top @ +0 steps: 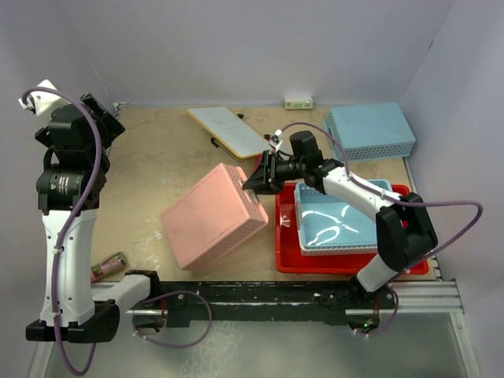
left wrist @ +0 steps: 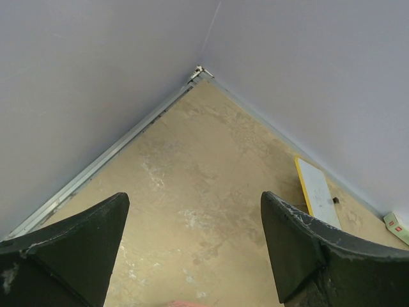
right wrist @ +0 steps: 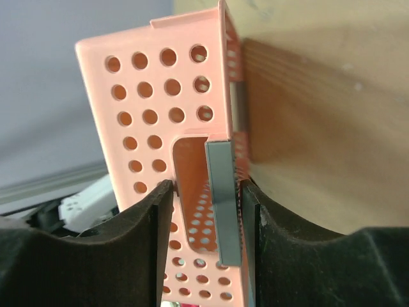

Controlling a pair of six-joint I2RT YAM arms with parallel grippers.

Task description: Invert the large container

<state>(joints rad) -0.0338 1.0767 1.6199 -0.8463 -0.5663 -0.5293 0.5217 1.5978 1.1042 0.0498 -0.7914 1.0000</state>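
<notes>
A glossy red tray (top: 287, 258) lies flat on the table at the right, open side up, with a light-blue perforated basket (top: 339, 224) sitting inside it. My right gripper (top: 253, 183) is left of the tray, at the right-hand edge of the large container, a pink perforated basket (top: 213, 216) that shows its closed bottom upward. In the right wrist view the gripper (right wrist: 204, 188) straddles the pink basket's (right wrist: 153, 96) handle rim, fingers apart, with a gap beside the rim. My left gripper (top: 102, 116) is at the far left and stands open (left wrist: 195, 198) over bare tabletop.
A second light-blue basket (top: 370, 130) lies upside down at the back right. A white board with a yellow edge (top: 228, 130) (left wrist: 316, 188) lies at the back centre. A small packet (top: 109, 266) sits near the left arm's base. Walls close in the back and sides.
</notes>
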